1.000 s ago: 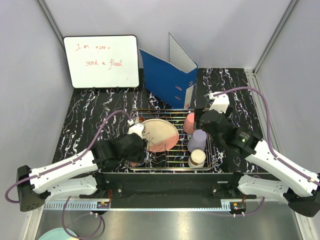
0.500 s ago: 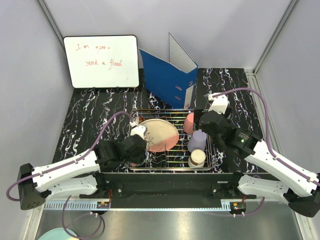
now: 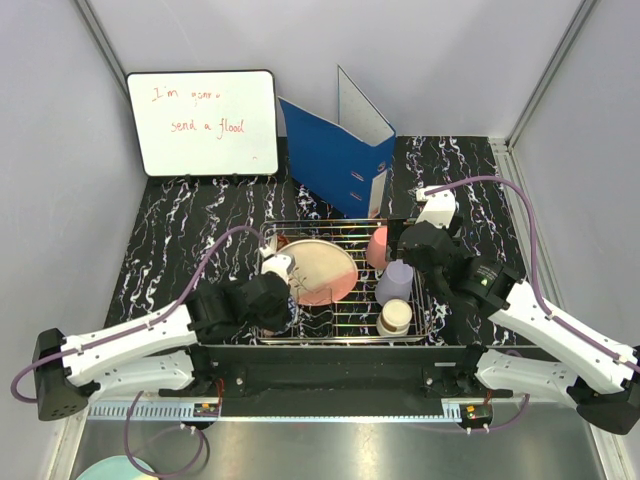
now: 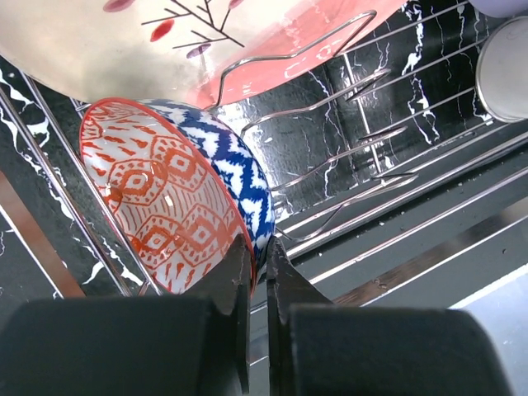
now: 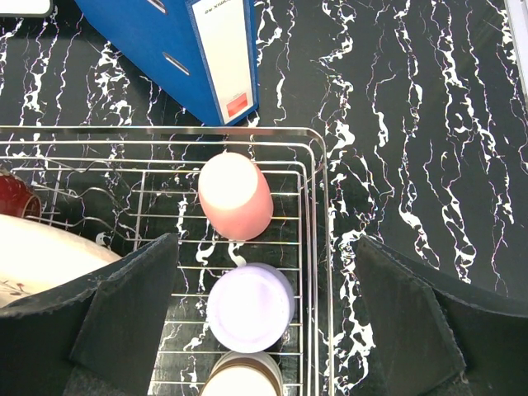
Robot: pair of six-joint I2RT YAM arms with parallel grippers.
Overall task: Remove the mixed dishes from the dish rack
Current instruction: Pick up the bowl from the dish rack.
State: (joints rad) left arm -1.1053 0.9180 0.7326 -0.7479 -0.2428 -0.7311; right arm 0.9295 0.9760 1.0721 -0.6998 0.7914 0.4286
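The dish rack (image 3: 340, 222) stands mid-table and holds the mixed dishes. A cream-and-pink plate (image 3: 318, 268) leans at its left. Pink cup (image 3: 379, 245), lavender cup (image 3: 395, 280) and cream-brown cup (image 3: 394, 317) line its right side. My left gripper (image 4: 259, 252) is shut on the rim of a red-patterned bowl (image 4: 165, 198) with a blue outside, standing on edge under the plate (image 4: 165, 41). My right gripper (image 5: 264, 247) hangs open over the lavender cup (image 5: 250, 305), its fingers either side and apart from it, with the pink cup (image 5: 235, 194) just beyond.
A blue ring binder (image 3: 335, 155) stands just behind the rack, a whiteboard (image 3: 203, 122) at the back left. A second small red bowl (image 5: 15, 196) sits at the rack's far left. Rack wires (image 4: 363, 82) run close under the held bowl.
My left gripper's jaws have closed onto the bowl's rim, and the left arm has shifted slightly. The right arm has not moved.
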